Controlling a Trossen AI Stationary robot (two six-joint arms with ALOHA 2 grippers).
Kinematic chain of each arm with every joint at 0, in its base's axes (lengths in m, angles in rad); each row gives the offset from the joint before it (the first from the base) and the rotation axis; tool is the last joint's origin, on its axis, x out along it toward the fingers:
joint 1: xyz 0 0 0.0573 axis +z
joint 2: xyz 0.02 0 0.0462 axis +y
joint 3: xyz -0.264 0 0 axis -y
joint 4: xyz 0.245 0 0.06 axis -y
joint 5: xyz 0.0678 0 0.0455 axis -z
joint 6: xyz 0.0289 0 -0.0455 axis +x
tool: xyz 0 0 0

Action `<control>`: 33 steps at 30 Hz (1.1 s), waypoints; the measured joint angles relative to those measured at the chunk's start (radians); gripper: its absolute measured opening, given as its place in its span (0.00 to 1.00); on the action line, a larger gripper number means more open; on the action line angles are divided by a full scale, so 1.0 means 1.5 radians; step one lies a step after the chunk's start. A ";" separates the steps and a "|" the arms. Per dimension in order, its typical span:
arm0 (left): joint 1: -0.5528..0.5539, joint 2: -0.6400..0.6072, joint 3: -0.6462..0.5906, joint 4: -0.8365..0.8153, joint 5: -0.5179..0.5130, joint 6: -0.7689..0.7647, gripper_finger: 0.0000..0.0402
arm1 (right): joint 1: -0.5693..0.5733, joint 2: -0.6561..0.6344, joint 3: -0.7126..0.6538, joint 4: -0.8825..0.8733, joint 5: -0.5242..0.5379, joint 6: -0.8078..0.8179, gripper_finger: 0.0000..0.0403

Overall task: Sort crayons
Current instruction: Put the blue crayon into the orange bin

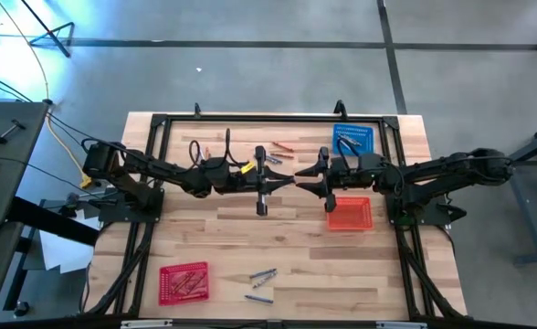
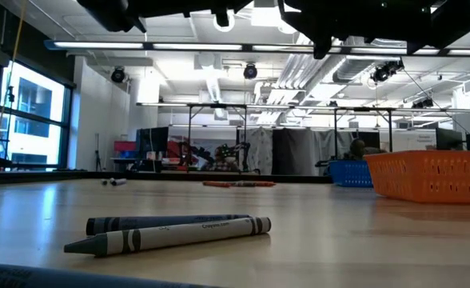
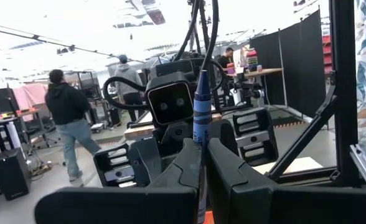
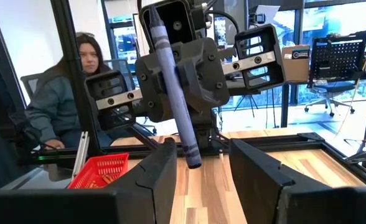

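Observation:
My left gripper (image 1: 287, 178) is above the middle of the table, shut on a blue-grey crayon (image 4: 173, 93). The crayon stands nearly upright (image 3: 200, 106). My right gripper (image 1: 307, 179) faces it from the table's right, open. In the right wrist view the crayon's lower end (image 4: 193, 160) shows in the gap ahead of the right fingers, apart from them. More crayons lie on the table: red ones (image 1: 282, 146) toward the far side, grey-blue ones (image 1: 262, 274) near the front, two of them (image 2: 171, 230) close in the low view. My left gripper pinches the crayon near its middle (image 4: 170, 84) between its two fingers. The fingers (image 3: 189, 165) reach level from the table's left and lie across the crayon. The crayon is lifted clear of the table, a little tilted, with its pointed tip (image 3: 202, 74) up.
A blue basket (image 1: 352, 139) stands at the far right and an orange-red basket (image 1: 349, 213) just below my right gripper. A red basket (image 1: 184, 281) with red crayons is at the near left. A black frame runs around the table. A person sits beyond the table's left side.

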 joint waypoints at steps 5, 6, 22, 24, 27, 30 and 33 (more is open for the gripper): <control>0.009 0.000 0.000 0.001 0.000 -0.004 0.00 | 0.000 0.002 0.009 0.001 0.000 -0.009 0.35; 0.010 0.000 0.000 0.001 0.000 -0.004 0.00 | 0.000 0.004 0.012 0.000 0.000 -0.011 0.35; 0.041 0.008 0.001 0.006 0.036 -0.011 0.00 | 0.000 0.059 0.055 -0.016 0.024 -0.028 0.35; 0.041 0.013 0.001 0.011 0.036 -0.011 0.00 | -0.002 0.073 0.065 -0.015 0.028 -0.032 0.35; 0.041 0.015 0.001 0.002 0.035 -0.011 0.00 | -0.002 0.084 0.075 -0.020 0.030 -0.035 0.35; 0.041 0.015 0.001 0.005 0.034 -0.011 0.00 | -0.002 0.084 0.081 -0.032 0.030 -0.035 0.32; 0.041 0.015 0.001 0.004 0.034 -0.014 0.00 | -0.002 0.084 0.084 -0.034 0.030 -0.035 0.26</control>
